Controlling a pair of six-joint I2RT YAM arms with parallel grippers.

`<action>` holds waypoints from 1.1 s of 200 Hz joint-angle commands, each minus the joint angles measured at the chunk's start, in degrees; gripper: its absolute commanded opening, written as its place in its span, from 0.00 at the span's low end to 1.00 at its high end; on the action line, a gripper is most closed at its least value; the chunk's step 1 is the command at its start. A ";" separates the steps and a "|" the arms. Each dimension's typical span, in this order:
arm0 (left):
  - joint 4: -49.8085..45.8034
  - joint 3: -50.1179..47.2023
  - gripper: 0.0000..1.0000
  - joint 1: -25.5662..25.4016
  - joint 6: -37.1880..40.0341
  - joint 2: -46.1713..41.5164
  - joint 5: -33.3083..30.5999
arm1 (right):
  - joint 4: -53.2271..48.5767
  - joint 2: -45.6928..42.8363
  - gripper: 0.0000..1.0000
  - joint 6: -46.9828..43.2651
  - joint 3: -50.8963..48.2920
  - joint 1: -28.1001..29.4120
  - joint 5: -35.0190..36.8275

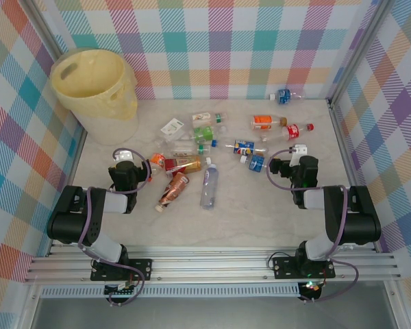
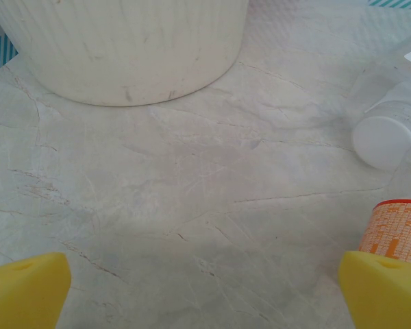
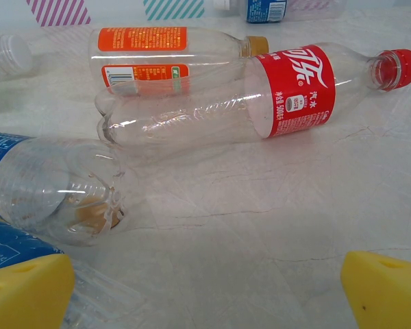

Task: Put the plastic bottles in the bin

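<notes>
Picking was judged not yet begun: the left gripper (image 2: 205, 291) and right gripper (image 3: 205, 291) were held apart, empty. The bottles (image 1: 209, 185) were strewn mid-worktop (image 1: 250, 219), with the bin (image 1: 96, 86) set far left. One bottle needed to be straddled next.

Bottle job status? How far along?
Nothing looks done: no bottle visible inside the bin. Nothing in hand: left gripper and right gripper sit open and empty. Left: all the plastic bottles, about a dozen, lie on the table.

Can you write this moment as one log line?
left tool: open, empty | right tool: open, empty | bottles: on table | bin: upright, far-left corner
</notes>
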 commanded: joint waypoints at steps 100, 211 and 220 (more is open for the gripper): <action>-2.78 1.96 1.00 -0.15 1.33 -2.88 1.32 | -0.41 -1.95 1.00 0.67 0.25 0.02 -0.03; -43.64 14.28 1.00 -0.50 -17.34 -25.89 -1.17 | -40.12 -13.77 1.00 -2.89 14.04 0.23 -19.66; -45.54 14.93 1.00 -0.58 -18.98 -26.78 0.70 | -42.85 -12.43 1.00 -5.17 15.78 0.27 -21.26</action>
